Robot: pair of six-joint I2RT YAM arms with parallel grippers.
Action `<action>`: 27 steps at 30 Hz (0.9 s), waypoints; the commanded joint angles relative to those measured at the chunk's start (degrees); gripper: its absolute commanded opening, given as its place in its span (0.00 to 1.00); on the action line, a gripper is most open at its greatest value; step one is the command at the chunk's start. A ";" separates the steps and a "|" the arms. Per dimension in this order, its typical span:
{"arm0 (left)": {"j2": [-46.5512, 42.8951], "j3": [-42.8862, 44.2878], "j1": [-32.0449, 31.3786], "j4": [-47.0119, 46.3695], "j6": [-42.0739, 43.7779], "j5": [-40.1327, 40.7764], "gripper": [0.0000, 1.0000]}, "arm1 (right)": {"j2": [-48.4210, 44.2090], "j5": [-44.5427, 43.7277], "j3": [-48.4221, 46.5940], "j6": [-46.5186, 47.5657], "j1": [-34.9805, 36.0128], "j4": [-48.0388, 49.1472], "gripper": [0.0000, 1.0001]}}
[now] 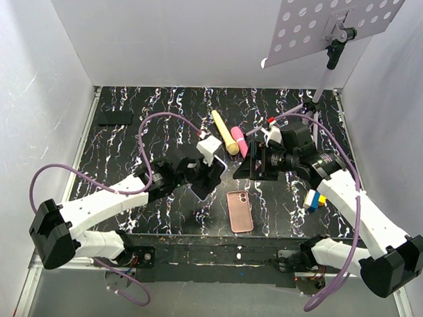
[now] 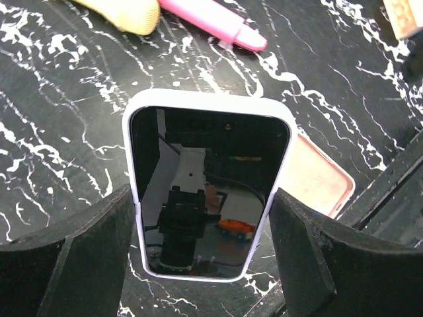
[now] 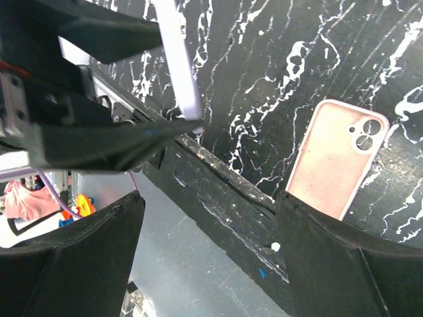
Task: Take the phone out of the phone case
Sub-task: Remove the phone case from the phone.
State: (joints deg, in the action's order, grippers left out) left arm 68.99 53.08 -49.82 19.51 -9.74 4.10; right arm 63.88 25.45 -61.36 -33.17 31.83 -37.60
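The phone (image 2: 208, 191), with a glossy black screen and a pale lavender rim, is out of its case. My left gripper (image 2: 205, 264) is shut on its long sides and holds it above the table. From the right wrist view its lavender edge (image 3: 178, 59) shows between the left fingers. The salmon-pink phone case (image 1: 239, 211) lies flat and empty near the table's front edge, camera cutout at the far end; it also shows as case (image 3: 340, 158) and case (image 2: 324, 181). My right gripper (image 1: 251, 163) hovers open just right of the left gripper (image 1: 207, 176), with nothing between its fingers (image 3: 73, 264).
A yellow stick (image 1: 225, 131) and a pink marker (image 1: 240, 142) lie behind the grippers. Another dark phone (image 1: 115, 117) rests at the far left. Small coloured blocks (image 1: 314, 199) sit at the right. A perforated plate on a stand (image 1: 327, 23) rises at the back right.
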 commanded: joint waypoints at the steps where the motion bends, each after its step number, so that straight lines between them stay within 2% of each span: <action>1: 0.70 2.82 -5.45 -5.00 4.81 4.51 0.00 | 0.63 3.81 -2.80 0.30 -0.28 0.42 0.84; 7: 2.46 3.43 -10.90 -8.17 6.92 6.18 0.00 | 1.95 4.25 -0.34 -0.58 -0.28 2.79 0.76; 14: 3.17 4.05 -12.93 -10.10 6.92 5.83 0.00 | 2.39 7.33 5.90 -4.36 -0.28 9.48 0.56; 20: 4.13 5.54 -13.63 -10.19 7.36 5.48 0.00 | 3.01 7.77 9.41 -6.38 0.25 12.99 0.48; 25: 4.75 6.42 -13.99 -10.19 7.19 3.91 0.00 | 2.83 6.19 9.95 -5.77 0.25 14.14 0.27; 27: 4.75 6.42 -13.99 -10.19 6.75 3.20 0.01 | 2.39 5.75 9.60 -5.24 0.25 14.57 0.14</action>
State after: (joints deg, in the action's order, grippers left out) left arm 74.91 55.55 -63.02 13.80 -3.18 8.58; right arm 67.00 32.12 -51.70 -38.70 32.08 -26.37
